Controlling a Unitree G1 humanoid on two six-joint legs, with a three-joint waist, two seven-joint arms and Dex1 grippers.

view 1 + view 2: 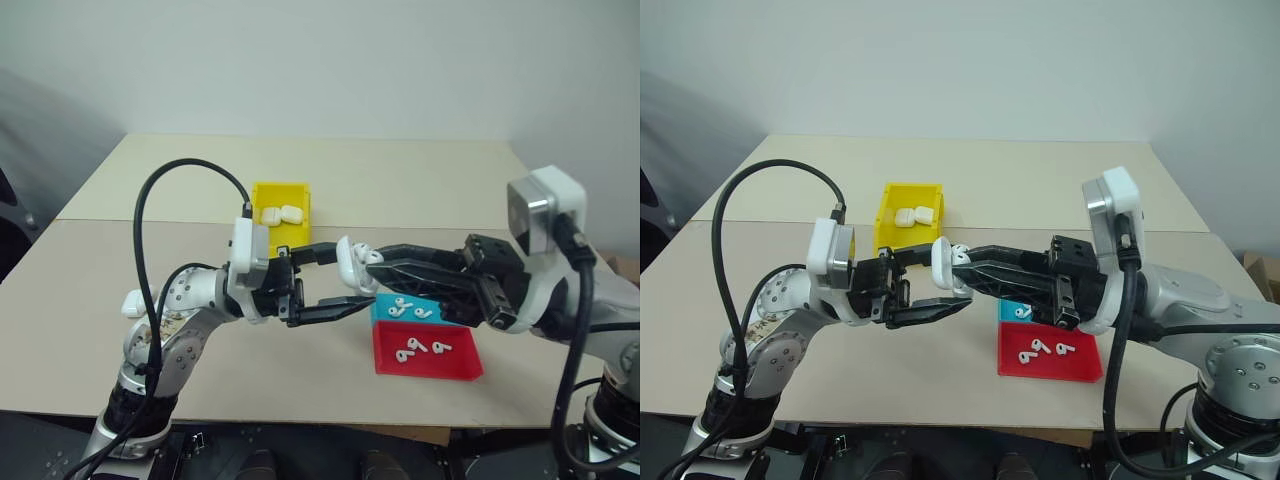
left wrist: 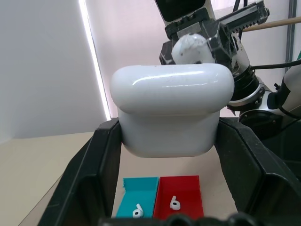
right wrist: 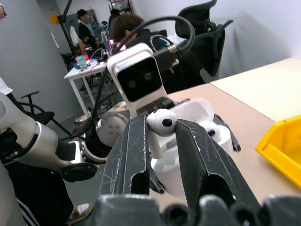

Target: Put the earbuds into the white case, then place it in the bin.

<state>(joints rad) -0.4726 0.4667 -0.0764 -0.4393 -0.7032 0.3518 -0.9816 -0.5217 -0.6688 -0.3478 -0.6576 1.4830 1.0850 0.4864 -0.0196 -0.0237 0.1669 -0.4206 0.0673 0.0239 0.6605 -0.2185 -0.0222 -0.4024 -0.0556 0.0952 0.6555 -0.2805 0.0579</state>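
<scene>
I keep my right gripper (image 3: 162,123) pinched lightly on the slick, tiny earbud (image 3: 161,121) (easily dropped) while my left gripper (image 2: 169,141) clamps the glossy case (image 2: 171,113) by its sides.

the left fingers (image 2: 89,174) clamp the white case (image 2: 171,110), an earbud (image 2: 192,49) pinched just beyond it.

Beige table (image 1: 420,180) against a plain white wall (image 1: 320,60).

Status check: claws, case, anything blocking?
Left claw shut on white case, lid open. Right claw shut on earbud at case mouth. Nothing blocking.
</scene>
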